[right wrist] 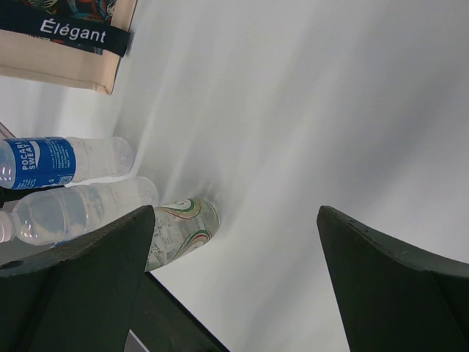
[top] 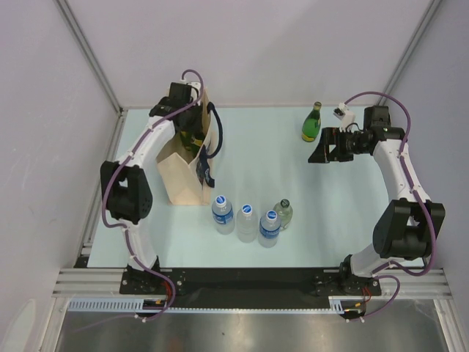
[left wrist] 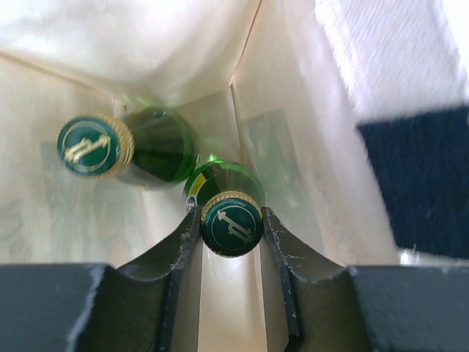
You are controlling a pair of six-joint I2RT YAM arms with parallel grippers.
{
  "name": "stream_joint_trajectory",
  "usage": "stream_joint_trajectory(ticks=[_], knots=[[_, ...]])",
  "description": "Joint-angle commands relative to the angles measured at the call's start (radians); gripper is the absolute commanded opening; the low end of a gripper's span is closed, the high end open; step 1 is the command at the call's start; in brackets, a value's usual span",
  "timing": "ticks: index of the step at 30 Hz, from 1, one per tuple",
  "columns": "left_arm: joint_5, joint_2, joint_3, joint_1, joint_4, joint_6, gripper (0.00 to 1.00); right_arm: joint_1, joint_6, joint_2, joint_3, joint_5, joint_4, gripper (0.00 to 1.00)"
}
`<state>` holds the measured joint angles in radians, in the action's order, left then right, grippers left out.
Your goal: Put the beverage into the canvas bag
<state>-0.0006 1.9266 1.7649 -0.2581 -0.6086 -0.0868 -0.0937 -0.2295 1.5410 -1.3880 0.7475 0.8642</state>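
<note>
We've two green bottles [left wrist: 157, 147] in the canvas bag [top: 183, 172], left gripper [left wrist: 230, 215] clamping one green bottle [left wrist: 231, 227], right gripper [right wrist: 236, 210] apart.

Canvas bag [right wrist: 58, 59]: "Élégant"; btl [right wrist: 66, 161]: "POCARI SWEAT"

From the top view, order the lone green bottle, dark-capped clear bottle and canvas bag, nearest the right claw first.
1. Green bottle, just beyond the right claw.
2. Dark-capped clear bottle, front row's right end.
3. Canvas bag, far left.
</note>
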Motion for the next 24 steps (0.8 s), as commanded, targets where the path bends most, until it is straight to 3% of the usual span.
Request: stream_joint_trajectory(ticks=[1, 8, 24], knots=[[0.044, 0.021, 0.119, -0.010, 0.050, 0.002, 0.00, -0.003, -0.001, -0.019, -0.013, 0.006, 0.006, 1.00], [0.048, 0.055, 0.191, -0.003, 0.099, -0.001, 0.00, -0.003, -0.001, -0.021, -0.006, 0.006, 0.002, 1.00], [0.028, 0.000, 0.081, -0.003, 0.358, -0.014, 0.00, -0.003, -0.008, -0.018, -0.006, 0.007, 0.009, 1.00]])
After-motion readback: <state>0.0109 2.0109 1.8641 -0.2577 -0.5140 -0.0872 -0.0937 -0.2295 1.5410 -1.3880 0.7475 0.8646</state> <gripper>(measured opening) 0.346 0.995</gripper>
